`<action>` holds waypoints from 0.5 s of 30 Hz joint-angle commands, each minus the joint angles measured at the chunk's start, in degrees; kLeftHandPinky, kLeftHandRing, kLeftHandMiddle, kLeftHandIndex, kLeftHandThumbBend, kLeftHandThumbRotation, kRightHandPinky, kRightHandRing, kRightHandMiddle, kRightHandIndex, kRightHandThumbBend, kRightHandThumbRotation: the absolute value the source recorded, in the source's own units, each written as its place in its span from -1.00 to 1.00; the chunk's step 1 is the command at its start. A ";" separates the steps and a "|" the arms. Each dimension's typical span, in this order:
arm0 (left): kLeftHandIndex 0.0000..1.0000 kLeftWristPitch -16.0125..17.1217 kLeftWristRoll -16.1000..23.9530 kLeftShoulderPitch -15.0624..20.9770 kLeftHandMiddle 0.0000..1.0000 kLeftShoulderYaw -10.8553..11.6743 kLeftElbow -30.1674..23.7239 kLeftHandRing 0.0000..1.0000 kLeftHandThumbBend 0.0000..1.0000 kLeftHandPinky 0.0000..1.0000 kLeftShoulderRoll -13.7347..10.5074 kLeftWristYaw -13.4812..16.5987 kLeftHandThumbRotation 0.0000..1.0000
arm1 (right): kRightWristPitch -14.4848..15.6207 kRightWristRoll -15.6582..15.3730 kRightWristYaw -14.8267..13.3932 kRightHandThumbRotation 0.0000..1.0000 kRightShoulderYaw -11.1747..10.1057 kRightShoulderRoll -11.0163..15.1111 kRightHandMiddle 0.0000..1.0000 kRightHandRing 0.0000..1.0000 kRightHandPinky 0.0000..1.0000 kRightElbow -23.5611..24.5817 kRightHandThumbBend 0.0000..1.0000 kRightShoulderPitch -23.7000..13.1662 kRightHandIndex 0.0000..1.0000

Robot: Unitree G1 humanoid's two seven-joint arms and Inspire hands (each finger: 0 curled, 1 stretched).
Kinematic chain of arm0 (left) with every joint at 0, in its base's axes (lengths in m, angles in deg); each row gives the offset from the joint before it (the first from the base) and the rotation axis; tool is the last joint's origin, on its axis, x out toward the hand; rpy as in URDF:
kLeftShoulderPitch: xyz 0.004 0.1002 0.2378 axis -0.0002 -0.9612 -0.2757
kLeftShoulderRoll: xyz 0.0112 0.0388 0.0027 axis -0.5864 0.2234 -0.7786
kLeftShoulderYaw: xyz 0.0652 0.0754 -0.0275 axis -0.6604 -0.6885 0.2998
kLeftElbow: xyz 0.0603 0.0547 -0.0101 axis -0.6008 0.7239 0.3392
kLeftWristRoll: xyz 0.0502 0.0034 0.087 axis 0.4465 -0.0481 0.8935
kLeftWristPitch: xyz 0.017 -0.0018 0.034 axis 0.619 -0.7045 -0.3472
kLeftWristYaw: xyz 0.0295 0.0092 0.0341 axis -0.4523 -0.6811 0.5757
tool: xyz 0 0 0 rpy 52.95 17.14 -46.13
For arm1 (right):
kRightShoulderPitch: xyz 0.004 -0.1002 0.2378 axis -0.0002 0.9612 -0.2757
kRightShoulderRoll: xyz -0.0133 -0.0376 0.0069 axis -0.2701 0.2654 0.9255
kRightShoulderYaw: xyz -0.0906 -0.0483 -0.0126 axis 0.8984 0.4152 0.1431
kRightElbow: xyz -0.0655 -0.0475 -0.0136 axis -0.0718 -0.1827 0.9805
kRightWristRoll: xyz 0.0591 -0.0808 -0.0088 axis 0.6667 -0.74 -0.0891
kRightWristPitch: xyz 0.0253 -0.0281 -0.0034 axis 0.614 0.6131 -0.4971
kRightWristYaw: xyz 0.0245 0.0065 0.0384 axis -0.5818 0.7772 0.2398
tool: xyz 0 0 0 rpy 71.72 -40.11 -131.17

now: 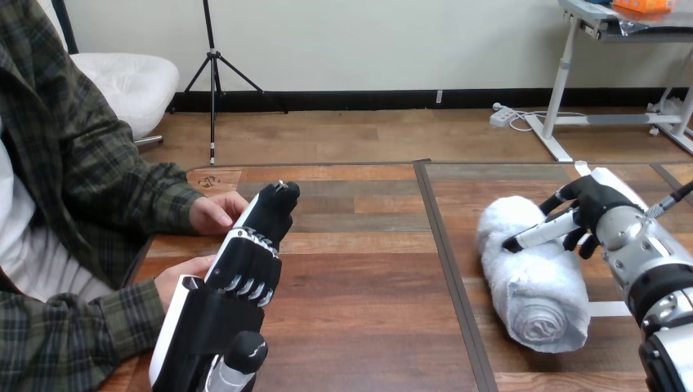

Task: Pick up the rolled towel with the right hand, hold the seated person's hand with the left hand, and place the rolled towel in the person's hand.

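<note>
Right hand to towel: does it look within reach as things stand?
Probably yes: the right hand touches the towel on its upper side, fingers curled, with nothing between them and bare table around.

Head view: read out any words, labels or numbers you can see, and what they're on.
No text can be read.
The rolled towel, left hand and right hand bear no legible print.
A small dark mark near the table's far left corner: too small to read.
</note>
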State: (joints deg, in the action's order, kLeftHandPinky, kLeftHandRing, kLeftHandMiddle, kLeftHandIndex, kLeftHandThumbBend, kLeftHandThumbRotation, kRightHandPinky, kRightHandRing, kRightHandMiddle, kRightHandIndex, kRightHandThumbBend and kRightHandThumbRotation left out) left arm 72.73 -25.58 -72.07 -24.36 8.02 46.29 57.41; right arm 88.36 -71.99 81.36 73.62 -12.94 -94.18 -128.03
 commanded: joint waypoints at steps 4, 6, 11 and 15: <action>0.83 0.41 0.29 1.41 0.88 0.24 -3.08 0.95 1.00 1.00 1.63 0.32 0.54 | -3.66 1.84 1.33 -1.00 -1.86 -0.75 -0.38 -0.57 -0.70 1.38 0.72 1.46 0.08; 0.83 0.12 0.53 1.35 0.88 0.27 -3.32 0.95 1.00 1.00 1.67 0.58 0.54 | -4.03 2.03 1.59 -1.00 -2.10 -0.67 -0.40 -0.59 -0.71 1.39 0.71 1.57 0.01; 0.83 0.63 1.52 1.33 0.88 0.58 -3.15 0.94 1.00 1.00 1.96 1.30 0.56 | -6.36 3.77 2.06 -1.00 -3.84 -0.68 -0.39 -0.56 -0.69 1.78 0.70 2.23 -0.11; 0.83 0.55 0.84 1.50 0.88 0.35 -3.03 0.94 1.00 1.00 1.71 1.12 0.56 | -6.59 4.13 2.58 -1.00 -4.18 -0.73 -0.37 -0.53 -0.66 1.91 0.70 2.19 -0.14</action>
State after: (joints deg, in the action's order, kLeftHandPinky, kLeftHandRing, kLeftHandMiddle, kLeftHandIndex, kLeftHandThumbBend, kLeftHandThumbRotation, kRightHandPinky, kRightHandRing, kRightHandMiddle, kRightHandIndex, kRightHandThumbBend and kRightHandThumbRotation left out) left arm 72.74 -25.04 -72.06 -24.38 6.98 46.30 58.37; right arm 83.04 -68.61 83.15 70.20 -12.80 -94.10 -125.70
